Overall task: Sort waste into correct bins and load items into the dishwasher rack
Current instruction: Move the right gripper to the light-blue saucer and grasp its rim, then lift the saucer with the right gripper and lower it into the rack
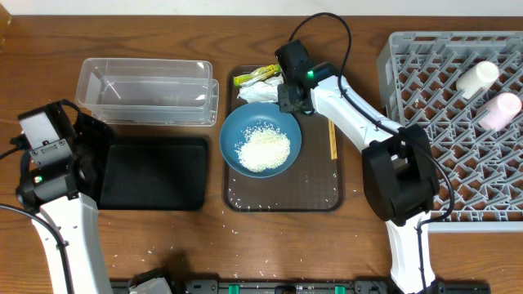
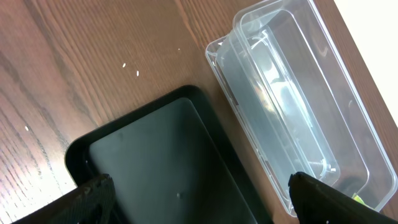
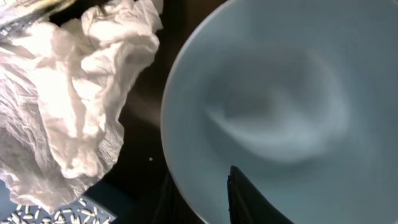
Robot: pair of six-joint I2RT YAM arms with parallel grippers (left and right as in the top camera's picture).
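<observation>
My right gripper (image 1: pixel 291 96) is at the back of the brown tray (image 1: pixel 323 192). In the right wrist view its jaws (image 3: pixel 205 190) are open astride the rim of the small light-blue bowl (image 3: pixel 280 93), one finger inside and one outside. The crumpled white tissue (image 3: pixel 74 93) (image 1: pixel 260 92) lies beside it. The yellow-green wrapper (image 1: pixel 257 76) is behind the tissue. The dark-blue bowl (image 1: pixel 245 122) holds white rice (image 1: pixel 263 150). The chopsticks (image 1: pixel 333 139) lie on the tray's right. My left gripper (image 2: pixel 199 196) (image 1: pixel 90 140) is open and empty over the black tray (image 2: pixel 74 149) (image 1: pixel 151 173).
The clear tub (image 1: pixel 147 91) (image 2: pixel 292 93) stands behind the black tray. The grey rack (image 1: pixel 425 90) at the right holds a white cup (image 1: pixel 476 77) and a pink cup (image 1: pixel 500 110). Loose rice grains (image 1: pixel 245 278) dot the table's front.
</observation>
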